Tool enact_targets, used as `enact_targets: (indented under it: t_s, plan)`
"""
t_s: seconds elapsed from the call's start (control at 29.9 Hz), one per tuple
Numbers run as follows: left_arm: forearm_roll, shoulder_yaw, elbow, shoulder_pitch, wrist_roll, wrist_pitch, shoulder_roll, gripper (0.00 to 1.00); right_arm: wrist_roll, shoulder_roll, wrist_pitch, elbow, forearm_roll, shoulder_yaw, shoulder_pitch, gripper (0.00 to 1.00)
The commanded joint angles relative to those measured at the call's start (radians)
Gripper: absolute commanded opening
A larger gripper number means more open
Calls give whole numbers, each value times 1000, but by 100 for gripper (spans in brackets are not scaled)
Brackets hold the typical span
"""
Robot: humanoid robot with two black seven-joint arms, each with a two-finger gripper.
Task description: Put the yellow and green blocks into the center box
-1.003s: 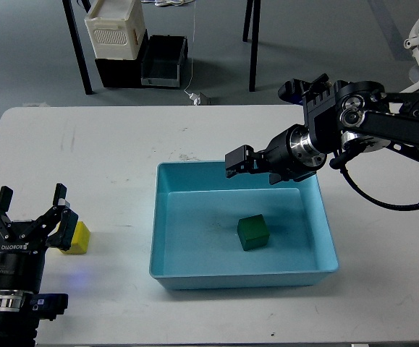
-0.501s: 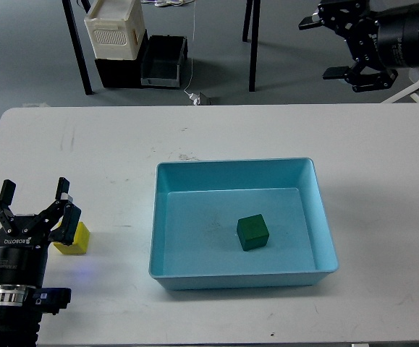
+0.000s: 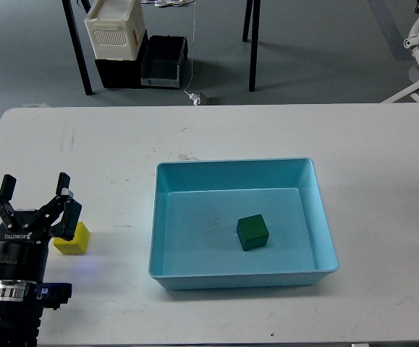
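Green block (image 3: 253, 232) sits inside the blue box (image 3: 155, 246). Yellow block (image 3: 72, 238) lies on the worktop (image 3: 108, 159), just beside the left tool (image 3: 34, 206), fingers spread apart. Right tool out of view. Block looks rigid, light; grip on opposite flat faces.

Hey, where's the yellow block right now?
In the head view, the yellow block sits on the white table at the left, outside the blue box, right beside the left gripper.
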Motion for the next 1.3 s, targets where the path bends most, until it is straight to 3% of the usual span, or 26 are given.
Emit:
enact_targets:
  t_s: [0.0, 0.2, 0.64, 1.0, 1.17, 1.27]
  plan:
    - [0, 2, 2, 0, -1, 0, 0, 100, 40, -1, 0, -2, 70, 138, -135, 100]
    - [0, 14, 0, -3, -3, 0, 0, 100, 85, 8, 0, -4, 174, 376, -367, 100]
    - [0, 11, 0, -3, -5, 0, 0, 100, 86, 172, 0, 18, 256, 787, -793, 100]
    - [0, 11, -15, -21, -5, 0, 0, 100, 85, 296, 0, 315, 286, 799, -1103, 100]
    - [1, -8, -41, -32, -6, 0, 0, 100, 85, 338, 0, 323, 283, 783, -1138, 100]
    - [0, -93, -63, -31, -5, 0, 0, 100, 83, 346, 0, 320, 279, 763, -1140, 100]
